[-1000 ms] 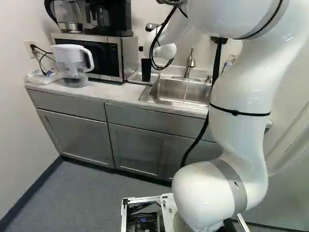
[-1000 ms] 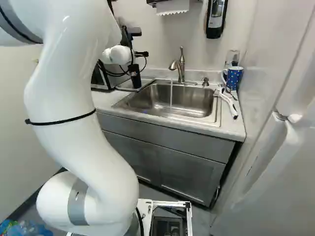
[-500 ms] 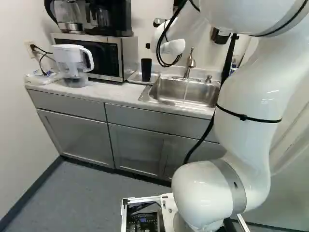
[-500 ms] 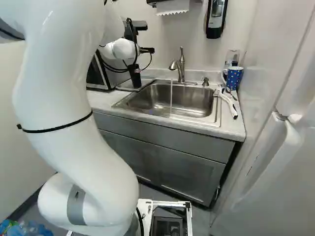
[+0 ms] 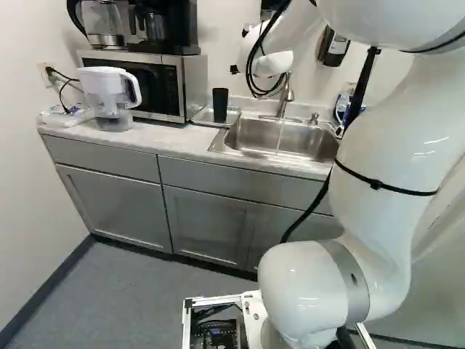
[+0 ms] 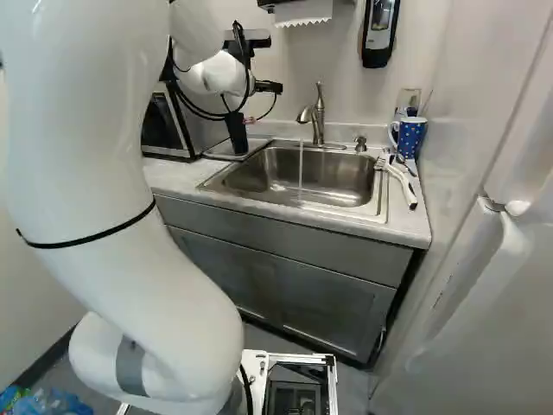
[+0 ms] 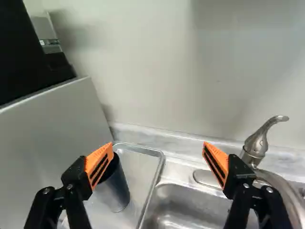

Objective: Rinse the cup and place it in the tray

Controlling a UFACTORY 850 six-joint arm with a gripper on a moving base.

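Observation:
My gripper is raised above the counter in the right base view, higher than the black cup. In the wrist view the gripper stands wide open, with nothing between its orange pads. The cup is below one finger, which hides part of its rim. It stands in the metal tray beside the sink. In the left base view the whole cup shows upright in the tray. Water runs from the faucet into the sink.
The microwave borders the tray, with a coffee maker on top and a white pitcher in front. A blue dotted mug and a white-handled brush lie past the sink. A soap dispenser hangs on the wall.
The arm has swung away from the cup toward the faucet side, carrying the gripper rightward in both base views. The cup has stayed put in the tray. The base has not moved.

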